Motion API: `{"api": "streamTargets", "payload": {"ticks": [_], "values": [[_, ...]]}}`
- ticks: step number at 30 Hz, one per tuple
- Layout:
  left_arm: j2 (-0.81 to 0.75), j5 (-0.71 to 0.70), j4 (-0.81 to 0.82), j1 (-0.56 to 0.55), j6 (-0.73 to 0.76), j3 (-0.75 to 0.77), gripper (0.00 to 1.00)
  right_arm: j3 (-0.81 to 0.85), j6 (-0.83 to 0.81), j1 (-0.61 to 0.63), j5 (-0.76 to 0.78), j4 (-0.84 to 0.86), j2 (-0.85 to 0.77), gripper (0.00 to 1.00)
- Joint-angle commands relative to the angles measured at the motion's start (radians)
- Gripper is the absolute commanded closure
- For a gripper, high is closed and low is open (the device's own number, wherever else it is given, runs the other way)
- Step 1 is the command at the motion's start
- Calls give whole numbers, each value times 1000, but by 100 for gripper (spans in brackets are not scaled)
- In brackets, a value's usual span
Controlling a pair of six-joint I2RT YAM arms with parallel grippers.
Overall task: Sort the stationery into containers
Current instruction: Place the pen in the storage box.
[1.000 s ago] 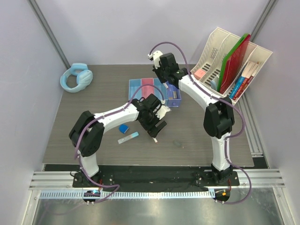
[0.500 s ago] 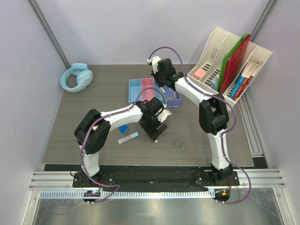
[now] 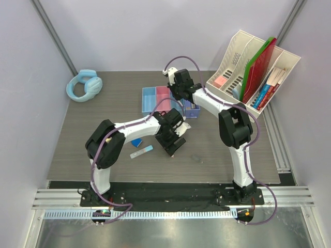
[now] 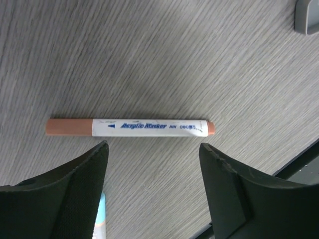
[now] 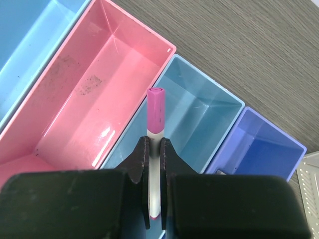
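1. Our right gripper (image 5: 154, 144) is clamped tight on a white pen (image 5: 155, 117) with a purple cap. The pen sticks straight out ahead of the fingertips.
2. Under that gripper, the cap hangs over the wall shared by the pink bin (image 5: 89, 94), to the gripper's left, and the blue bin (image 5: 199, 117), to its right. The purple bin (image 5: 264, 149) lies further right. We cannot tell which of the two nearer bins the pen is meant for.
3. Our left gripper (image 4: 153, 149) hovers with its jaws wide apart and holds nothing. A white marker (image 4: 129, 127) with orange ends lies flat on the table (image 4: 199, 59), crosswise just ahead of the fingertips and not yet between them.
4. What we see of the pink and blue bins is bare inside, so we judge the sorting to be at an early stage.
5. The pen has to be let go and the marker has to be picked up. A blue block (image 3: 136, 141) and a pale tube (image 3: 142, 151) lie just left of the left gripper, and a small grey piece (image 3: 196, 158) lies to its right.
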Motion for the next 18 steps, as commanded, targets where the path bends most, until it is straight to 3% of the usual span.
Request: {"api": "streamTargets", "payload": {"ticks": [1,3,9,18], "values": [[29,-1,-25,-7,-28,74,25,6,-3,1,-7,60,-12,94],[53,16,-37,-8,-34,95,25,8,-4,-1,-1,60,-10,92],[62,-3,-34,-18,-39,97,25,-8,-14,-1,10,57,-16,60],[101,-49,-31,-21,-39,97,27,-25,-7,-2,18,57,-50,44]]}}
